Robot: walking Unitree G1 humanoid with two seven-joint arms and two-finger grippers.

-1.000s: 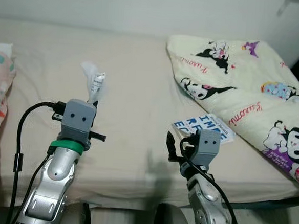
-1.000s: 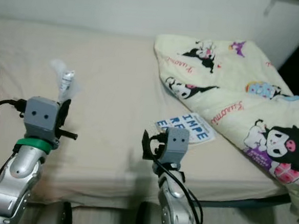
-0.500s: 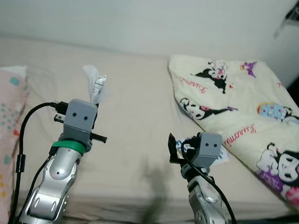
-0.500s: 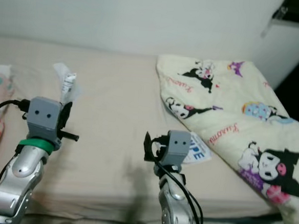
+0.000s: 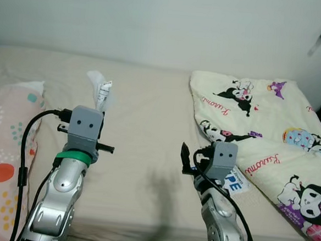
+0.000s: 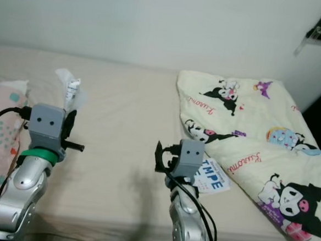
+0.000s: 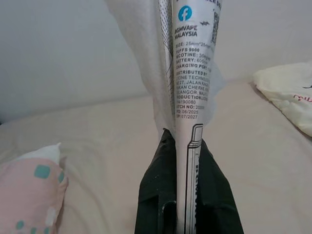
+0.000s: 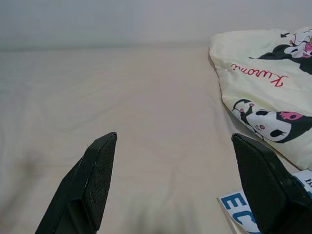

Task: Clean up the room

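Left eye view: you've got both arms raised over the bed's [image 5: 142, 152] near edge. Left claw [image 7: 185, 204] is clenched on a white wrapper [image 5: 101, 89] w/ printed label; it sticks up above the claw, held over the bed's left part, and the left wrist view shows it pinched between the black fingers [image 7: 156, 190]. Right claw [image 8: 175, 185] is released, fingers [image 8: 92, 180] spread wide, nothing between them, hovering over bare sheet near the middle of the near edge. Just right of it a blue-and-white booklet [image 6: 211, 176] lies flat on the bed, beside the cartoon-print blanket [image 5: 259, 122], which covers the bed's right side. At the left edge sits a pink spotted pillow [image 5: 3, 159]. Beyond the bed's far edge, a white wall [image 5: 156, 21].
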